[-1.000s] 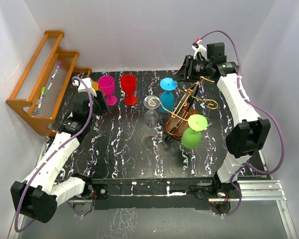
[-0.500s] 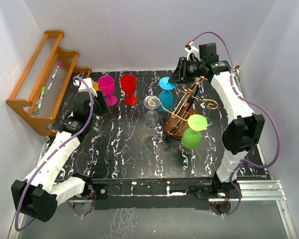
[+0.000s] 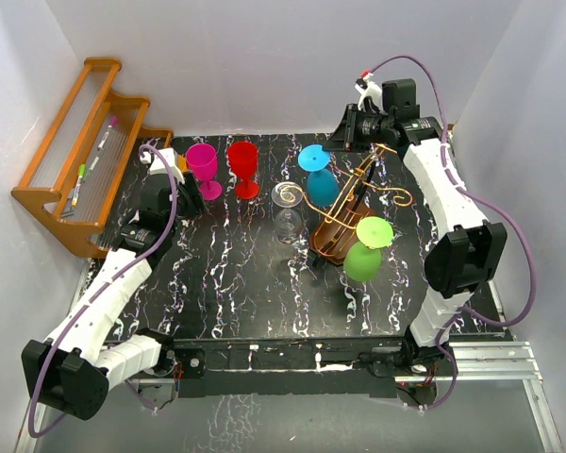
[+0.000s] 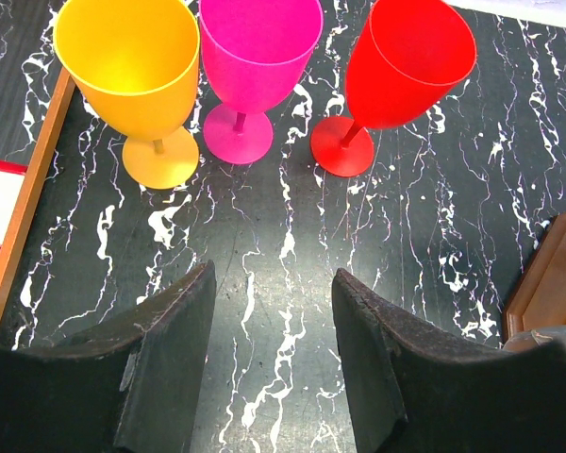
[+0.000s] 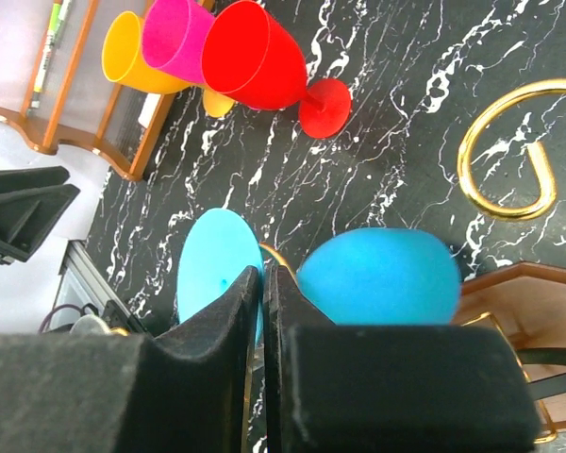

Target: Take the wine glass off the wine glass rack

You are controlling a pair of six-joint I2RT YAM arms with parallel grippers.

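The wine glass rack (image 3: 342, 225) is a violin-shaped brown stand with gold wire arms, right of the table's centre. A blue wine glass (image 3: 321, 187) hangs upside down on its far-left arm, foot (image 3: 313, 158) up. A green wine glass (image 3: 363, 262) hangs on the near side. My right gripper (image 3: 337, 142) is at the blue foot's edge. In the right wrist view its jaws (image 5: 263, 283) are pressed together on the rim of the blue foot (image 5: 212, 260), beside the blue bowl (image 5: 377, 278). My left gripper (image 4: 274, 311) is open and empty, well above the table's left.
Orange (image 4: 137, 66), magenta (image 4: 255, 57) and red (image 4: 406, 61) glasses stand upright at the back left. A clear glass (image 3: 286, 209) hangs upside down on the left of the rack. An orange-brown stepped shelf (image 3: 75, 156) sits off the table's left edge. A gold spiral (image 5: 509, 142) curls near the right wrist.
My right arm shifted slightly at the blue glass's foot, and the blue glass swung a little on its wire arm. The left arm has not moved.
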